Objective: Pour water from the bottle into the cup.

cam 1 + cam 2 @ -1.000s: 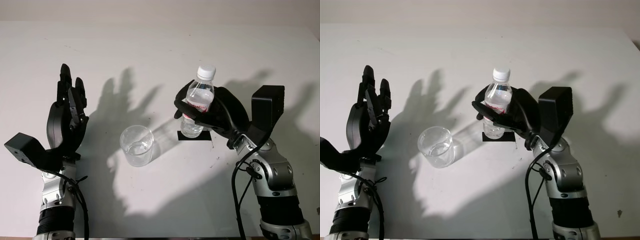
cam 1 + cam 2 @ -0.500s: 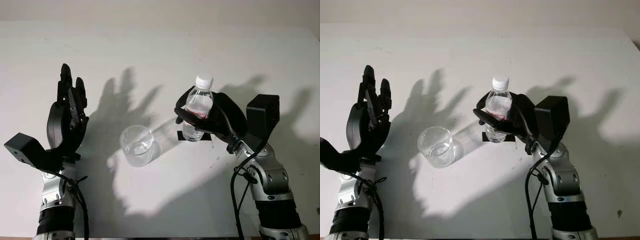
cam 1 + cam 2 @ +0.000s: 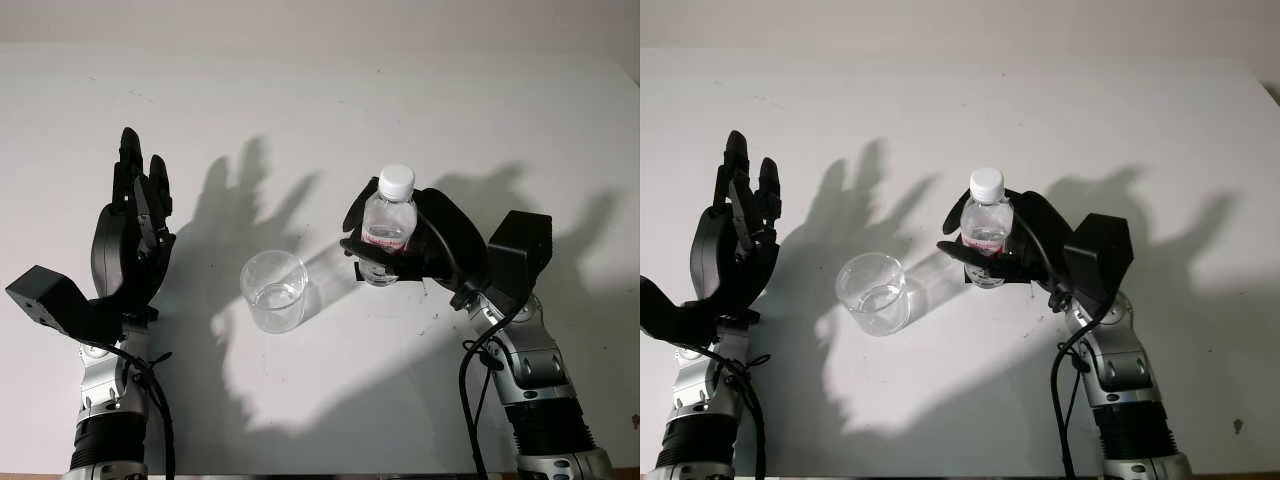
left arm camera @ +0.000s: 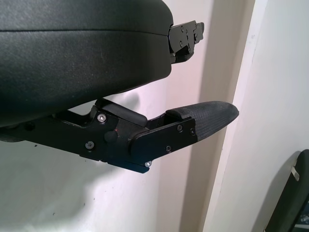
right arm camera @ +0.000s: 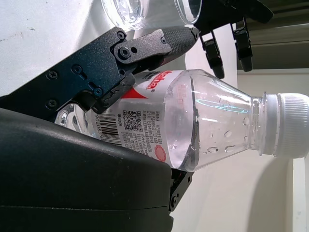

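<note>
A clear plastic bottle (image 3: pixel 388 225) with a white cap and red label stands upright, right of the table's middle, over a small black mat (image 3: pixel 362 272). My right hand (image 3: pixel 415 245) is shut around its body; the wrist view shows the fingers (image 5: pixel 145 48) wrapped over the label of the bottle (image 5: pixel 203 125). A clear cup (image 3: pixel 273 291) with a little water in it stands to the bottle's left, apart from it. My left hand (image 3: pixel 133 225) is raised at the left of the table, open and holding nothing.
The white table (image 3: pixel 330 110) stretches far behind both hands. Dark shadows of the hands fall across its middle. The back wall edge runs along the top.
My right hand has lowered the capped bottle and drawn it slightly toward me, down onto the black mat. The left hand and cup have not moved.
</note>
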